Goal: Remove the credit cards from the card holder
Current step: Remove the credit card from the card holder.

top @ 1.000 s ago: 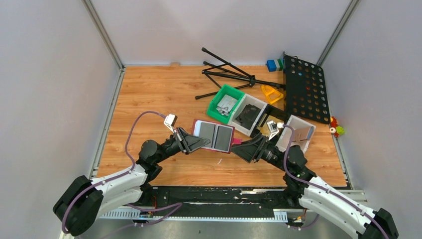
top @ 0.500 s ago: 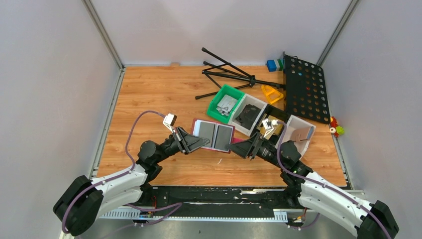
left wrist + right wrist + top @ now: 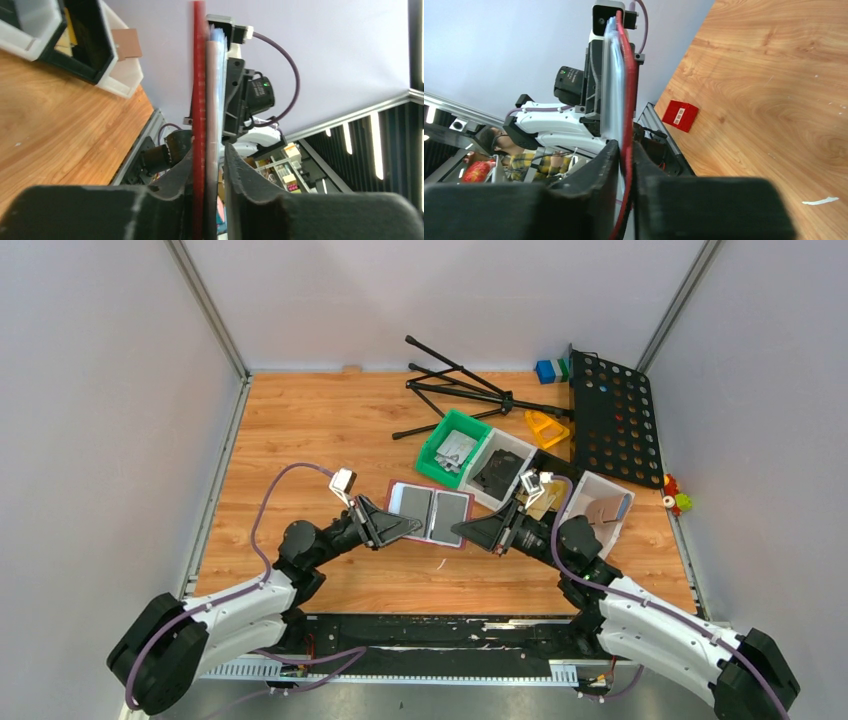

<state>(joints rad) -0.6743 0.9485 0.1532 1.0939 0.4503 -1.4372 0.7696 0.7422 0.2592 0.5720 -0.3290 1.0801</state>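
The card holder (image 3: pixel 434 514) hangs open above the table, dark red outside with two grey pockets facing up. My left gripper (image 3: pixel 411 526) is shut on its left half, and a pale card edge (image 3: pixel 403 501) shows at that side. My right gripper (image 3: pixel 461 532) is shut on its right edge. The left wrist view has the card holder (image 3: pixel 200 100) edge-on between the closed fingers of the left gripper (image 3: pixel 208 152), with a pale blue card edge (image 3: pixel 219 47) beside it. Seen from the right wrist, the red edge of the card holder (image 3: pixel 629 95) runs between the pinched fingers of the right gripper (image 3: pixel 625 148).
A green bin (image 3: pixel 455 445) and two white bins (image 3: pixel 500 472) (image 3: pixel 603 506) stand behind the card holder. A folded black stand (image 3: pixel 460 390), a black perforated panel (image 3: pixel 612 418) and a yellow part (image 3: pixel 545 427) lie at the back right. A small red-and-white block (image 3: pixel 680 115) lies on the wood.
My right gripper has moved left to the card holder's right edge and gone from open to shut on it. The left gripper and the card holder have stayed in place.
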